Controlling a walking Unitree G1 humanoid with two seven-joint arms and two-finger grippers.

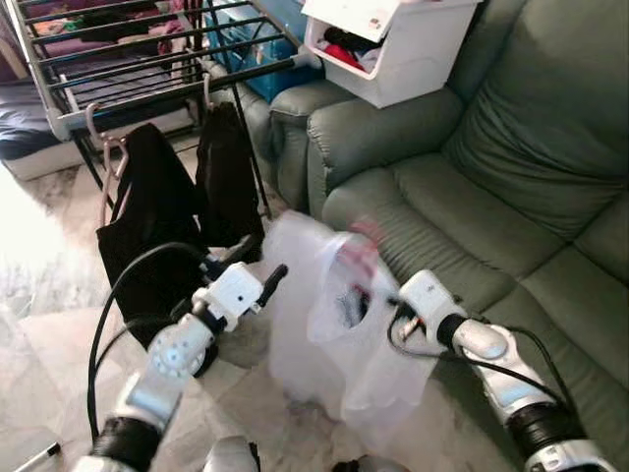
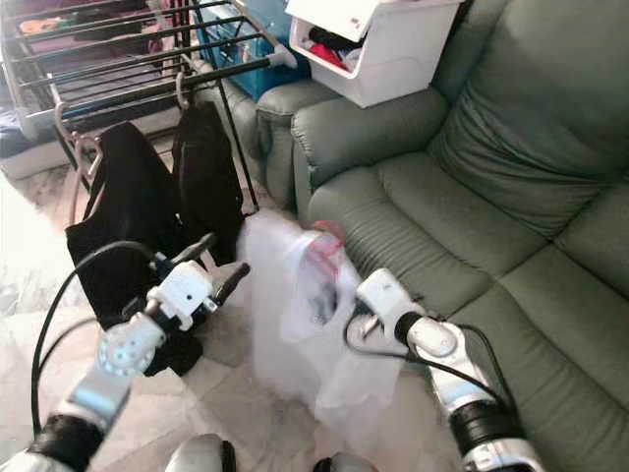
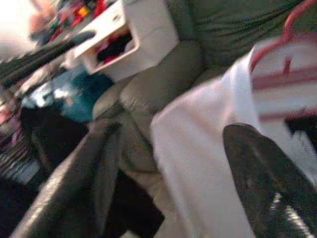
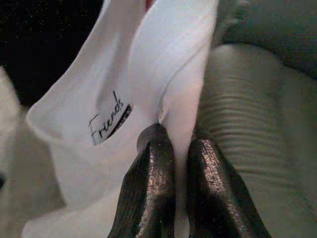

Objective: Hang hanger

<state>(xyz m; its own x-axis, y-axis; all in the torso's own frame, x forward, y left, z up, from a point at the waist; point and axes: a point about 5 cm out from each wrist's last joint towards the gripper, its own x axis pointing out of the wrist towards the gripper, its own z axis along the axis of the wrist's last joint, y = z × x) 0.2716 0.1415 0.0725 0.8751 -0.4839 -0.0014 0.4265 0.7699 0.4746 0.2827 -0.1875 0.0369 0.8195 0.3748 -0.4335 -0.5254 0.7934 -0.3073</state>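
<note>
A white shirt (image 1: pixel 314 320) hangs on a red hanger (image 3: pixel 287 29), held up in front of the sofa and motion-blurred in the eye views. My right gripper (image 4: pixel 179 141) is shut on a fold of the shirt's fabric near the "Friends" print, and its white wrist (image 1: pixel 428 295) sits at the shirt's right side. Just left of the shirt my left gripper (image 1: pixel 263 262) stands open, its two black fingers (image 3: pixel 262 183) spread and nothing between them. The drying rack (image 1: pixel 147 59) stands at the back left.
Two black garments (image 1: pixel 147 216) hang on hangers from the rack's front rail. A green sofa (image 1: pixel 472 187) runs along the right, with a white bin (image 1: pixel 393 44) of clothes on its arm. Pale tiled floor (image 1: pixel 39 285) lies below.
</note>
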